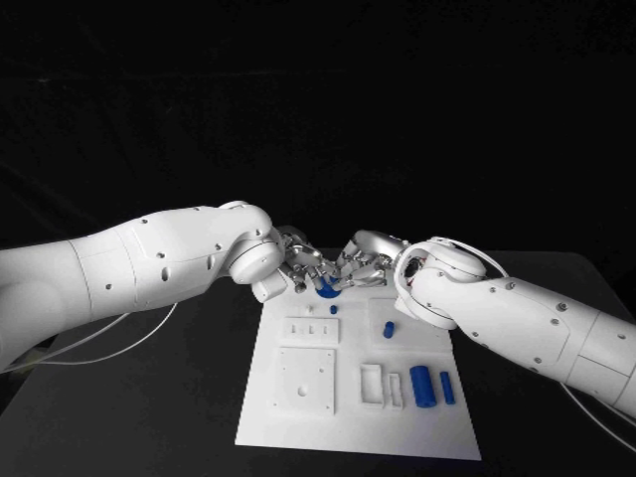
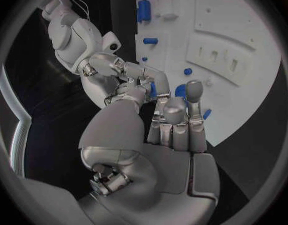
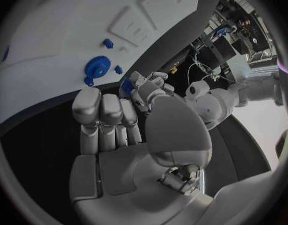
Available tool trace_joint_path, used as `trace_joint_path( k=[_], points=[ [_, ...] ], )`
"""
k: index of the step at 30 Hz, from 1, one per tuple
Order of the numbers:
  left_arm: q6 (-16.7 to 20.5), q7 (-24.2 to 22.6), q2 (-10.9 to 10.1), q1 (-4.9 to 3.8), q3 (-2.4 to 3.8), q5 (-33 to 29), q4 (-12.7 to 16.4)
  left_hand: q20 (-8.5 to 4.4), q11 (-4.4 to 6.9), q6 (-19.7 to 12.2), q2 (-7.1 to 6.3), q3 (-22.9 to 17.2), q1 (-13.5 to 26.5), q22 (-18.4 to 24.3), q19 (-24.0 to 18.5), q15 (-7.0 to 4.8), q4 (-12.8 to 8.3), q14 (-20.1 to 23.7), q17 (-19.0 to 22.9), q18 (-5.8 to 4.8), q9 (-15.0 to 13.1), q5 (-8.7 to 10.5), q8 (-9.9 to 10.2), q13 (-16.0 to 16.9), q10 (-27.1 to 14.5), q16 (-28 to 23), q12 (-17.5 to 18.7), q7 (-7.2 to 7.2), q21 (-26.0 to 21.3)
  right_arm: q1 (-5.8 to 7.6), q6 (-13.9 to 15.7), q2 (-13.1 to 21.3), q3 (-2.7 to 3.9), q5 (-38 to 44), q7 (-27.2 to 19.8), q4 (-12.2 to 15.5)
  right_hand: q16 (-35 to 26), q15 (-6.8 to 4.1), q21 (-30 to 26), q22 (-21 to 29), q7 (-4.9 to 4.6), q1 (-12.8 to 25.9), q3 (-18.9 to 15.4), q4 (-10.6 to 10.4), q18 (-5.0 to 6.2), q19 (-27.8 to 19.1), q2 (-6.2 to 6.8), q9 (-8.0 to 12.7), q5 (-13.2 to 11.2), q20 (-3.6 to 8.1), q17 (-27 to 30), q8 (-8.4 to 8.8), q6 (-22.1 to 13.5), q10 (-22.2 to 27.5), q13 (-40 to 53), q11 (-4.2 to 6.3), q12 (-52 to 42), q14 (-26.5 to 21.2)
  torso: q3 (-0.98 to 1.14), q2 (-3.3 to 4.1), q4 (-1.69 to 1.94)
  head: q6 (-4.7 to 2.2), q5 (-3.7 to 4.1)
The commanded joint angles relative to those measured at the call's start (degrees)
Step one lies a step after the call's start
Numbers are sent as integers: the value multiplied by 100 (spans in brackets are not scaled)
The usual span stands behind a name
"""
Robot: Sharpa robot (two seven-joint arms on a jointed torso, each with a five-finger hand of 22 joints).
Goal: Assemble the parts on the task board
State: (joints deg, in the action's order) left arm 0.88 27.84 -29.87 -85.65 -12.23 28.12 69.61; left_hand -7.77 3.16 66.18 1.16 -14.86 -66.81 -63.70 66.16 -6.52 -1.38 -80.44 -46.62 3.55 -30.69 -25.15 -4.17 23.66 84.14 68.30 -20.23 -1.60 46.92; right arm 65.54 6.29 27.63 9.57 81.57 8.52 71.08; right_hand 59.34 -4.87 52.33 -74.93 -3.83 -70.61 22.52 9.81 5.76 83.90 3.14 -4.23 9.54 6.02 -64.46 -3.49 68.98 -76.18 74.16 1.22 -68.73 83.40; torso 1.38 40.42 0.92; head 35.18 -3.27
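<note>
Both hands meet at the far end of the task board, center of the head view, fingertips nearly touching over the board's top edge. Left hand comes from the left w/ fingers curled inward; right hand from the right, fingers bunched toward the same spot. Between them sits a small blue part, right at the fingertips. In the left wrist view that blue piece shows betw. the left fingers and the right hand's tips, so it looks pinched, but which hand actually carries it I can't tell; could be both, mid-handover or a joint seating. Neither hand looks spread wide; both are closed in around the piece. Right wrist view shows a blue gear-like part lying on the board near its edge, plus small blue pegs beside it. Elsewhere on the board, lower right in the head view: a blue cylinder and a slimmer blue piece just beside it, and another blue peg mid-board; recessed sockets on the left half. Judgement: step in hand is passing the blue part from the right hand to the left, above the board. To do it well: keep one hand firm until the other has a sure pinch, keep the part steady, don't let fingers of the 2 hands collide, release only once the left hand has it.
</note>
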Motion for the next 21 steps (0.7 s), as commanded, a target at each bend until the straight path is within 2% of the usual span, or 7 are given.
trace_joint_path(
  k=[1, 12, 14, 16, 17, 19, 21],
  points=[
    [35, -59, 19, 4, 2, -34, -2, -1, 46, 126, -27, -633, 71, -26, 34, -27, -592, 1, -20, -37, -1272, -21, 11, -8, 213, 35, -51, 78, -54, 2, -77, -11, 0, 35, -40, 7, -35, -33, -41, -22, 25, 8, -17, -19, 43, 352, -18, -247, 25, 27, 4, -12, 31, 40, -20, 19, 17, 5, -1, -1, -2, 7, -2],
    [22, -111, 14, 16, 2, 99, 55, -69, 100, 373, -246, -762, 229, -162, 112, -95, -636, -113, -293, -87, -1932, -575, -30, -13, 249, 244, -344, 187, -128, 2, 104, 71, -4, -134, -125, 12, -145, 62, -165, 42, -185, 120, -541, -260, 91, 342, 287, -10, 329, -50, 72, -15, -694, 204, -204, -111, 244, -14, 2, -2, -2, 6, -6],
    [50, -117, 13, 19, 2, 121, 56, -78, 108, 404, -276, -809, 250, -204, 133, -102, -652, -131, -324, -93, -2056, -640, 11, -45, 252, 264, -402, 194, -147, 2, 133, 108, -5, -166, -170, 42, -227, 95, -259, 86, -256, 52, -857, -369, 124, 335, 317, 31, 395, -90, 130, -15, -940, 278, -301, -148, 341, -27, 2, -2, -5, 12, -5],
    [52, -117, 12, 21, 1, 145, 57, -83, 113, 421, -296, -818, 258, -222, 147, -108, -662, -147, -345, -93, -2086, -694, 15, -49, 253, 279, -442, 199, -150, 1, 151, 157, -5, -182, -206, 94, -338, 135, -383, 136, -329, 47, -1073, -418, 144, 310, 386, 68, 152, -121, 208, -7, -1481, 369, -383, -213, 442, -77, 1, -2, -4, 15, 0],
    [51, -115, 8, 22, 1, 162, 59, -87, 118, 436, -308, -828, 262, -234, 155, -111, -672, -156, -359, -93, -2109, -729, 16, -54, 254, 289, -469, 204, -155, 0, 154, 198, -5, -189, -224, 142, -401, 160, -471, 173, -374, -34, -1365, -560, 173, 309, 395, 110, -174, -156, 252, 31, -2223, 420, -436, -251, 479, -92, 1, -2, -3, 18, 4],
    [51, -108, 3, 24, 1, 195, 64, -95, 125, 462, -332, -840, 270, -260, 166, -120, -692, -168, -367, -99, -2138, -758, 26, -71, 257, 294, -518, 212, -167, -4, 147, 285, -5, -198, -248, 240, -490, 197, -613, 225, -401, -230, -1726, -913, 212, 303, 481, 114, -274, -202, 303, 38, -2443, 508, -528, -281, 517, -133, 4, -3, -2, -10, 12],
    [56, -93, -7, 26, 1, 245, 74, -100, 128, 476, -342, -847, 277, -280, 176, -123, -703, -178, -380, -102, -2144, -770, 31, -88, 260, 303, -547, 213, -177, -14, 138, 461, -5, -208, -270, 415, -591, 211, -759, 262, -422, -421, -1914, -1281, 225, 296, 632, 123, -116, -216, 344, 50, -2615, 599, -630, -299, 565, -172, 5, -4, 1, -13, 11]
  ],
)
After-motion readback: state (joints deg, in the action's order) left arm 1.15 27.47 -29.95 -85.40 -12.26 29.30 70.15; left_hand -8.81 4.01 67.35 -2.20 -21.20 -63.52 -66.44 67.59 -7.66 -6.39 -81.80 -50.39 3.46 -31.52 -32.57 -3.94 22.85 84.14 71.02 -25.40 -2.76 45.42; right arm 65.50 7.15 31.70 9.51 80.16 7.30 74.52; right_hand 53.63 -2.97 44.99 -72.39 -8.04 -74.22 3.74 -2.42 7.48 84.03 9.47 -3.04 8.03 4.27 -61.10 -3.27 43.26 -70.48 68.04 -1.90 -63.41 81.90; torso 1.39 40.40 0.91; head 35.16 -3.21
